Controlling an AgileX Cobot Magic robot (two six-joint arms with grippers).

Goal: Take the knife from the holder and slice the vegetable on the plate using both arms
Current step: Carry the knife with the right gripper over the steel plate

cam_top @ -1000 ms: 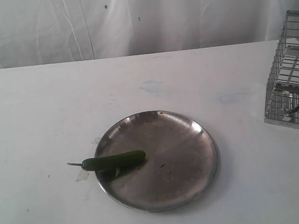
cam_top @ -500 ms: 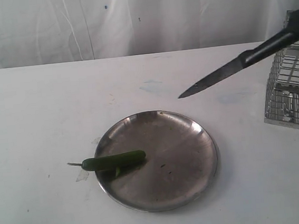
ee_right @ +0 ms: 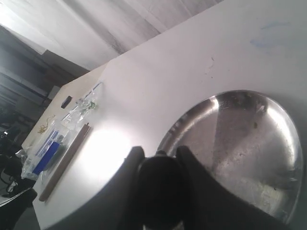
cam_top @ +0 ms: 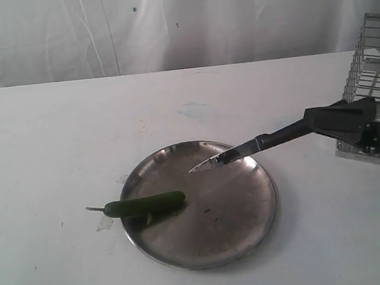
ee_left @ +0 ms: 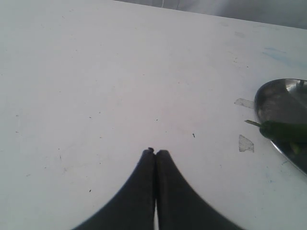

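Right gripper [cam_top: 349, 122] clamped on knife [cam_top: 245, 151] handle, blade tip over inside of plate [cam_top: 253, 237]; pepper [cam_top: 145, 204] lies lengthwise across the near-left rim, beyond the tip, nearer the left gripper [ee_left: 155, 153], whose fingers are pressed together, empty.

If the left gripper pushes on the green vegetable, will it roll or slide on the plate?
The vegetable looks rounded and slender, so it may roll sideways when pushed. It lies across the rim of the smooth metal plate, stem outside, so it could also slide or pivot. Better to pinch it.
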